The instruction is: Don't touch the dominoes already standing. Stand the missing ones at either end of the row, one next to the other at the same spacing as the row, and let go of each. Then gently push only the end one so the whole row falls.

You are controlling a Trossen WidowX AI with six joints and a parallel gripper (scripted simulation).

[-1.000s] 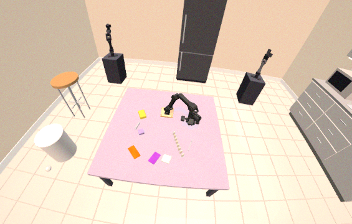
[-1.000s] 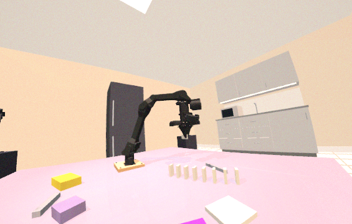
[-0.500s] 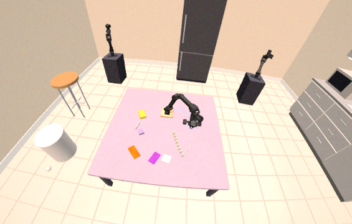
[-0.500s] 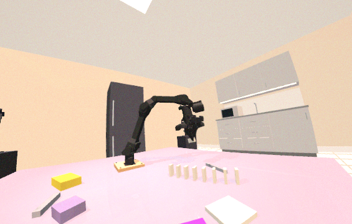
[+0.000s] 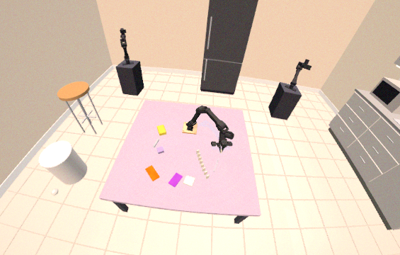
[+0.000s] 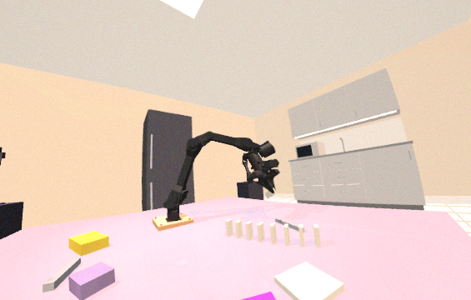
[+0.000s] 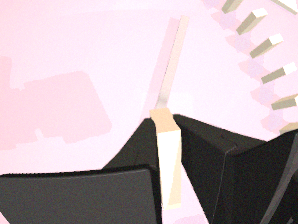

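Note:
A row of several cream dominoes (image 5: 202, 165) (image 6: 260, 232) (image 7: 266, 46) stands upright and evenly spaced on the pink table (image 5: 132, 191) (image 6: 385, 258). My gripper (image 5: 221, 149) (image 6: 273, 191) (image 7: 161, 124) is shut on a cream domino (image 7: 169, 150), which shows between the dark fingers in the wrist view. The gripper hangs tilted above the table, clear of the row and off to its side, behind it in the exterior view. The held domino is hardly visible in the top and exterior views.
A thin grey strip (image 5: 216, 166) (image 6: 288, 224) (image 7: 174, 62) lies beside the row. A white slab (image 5: 189, 180) (image 6: 309, 282), a purple block (image 5: 175, 180), an orange block (image 5: 152, 173), a lilac block (image 5: 160, 150) (image 6: 92, 280), a yellow block (image 5: 161, 129) (image 6: 88, 242) and another grey bar (image 6: 62, 275) lie further off.

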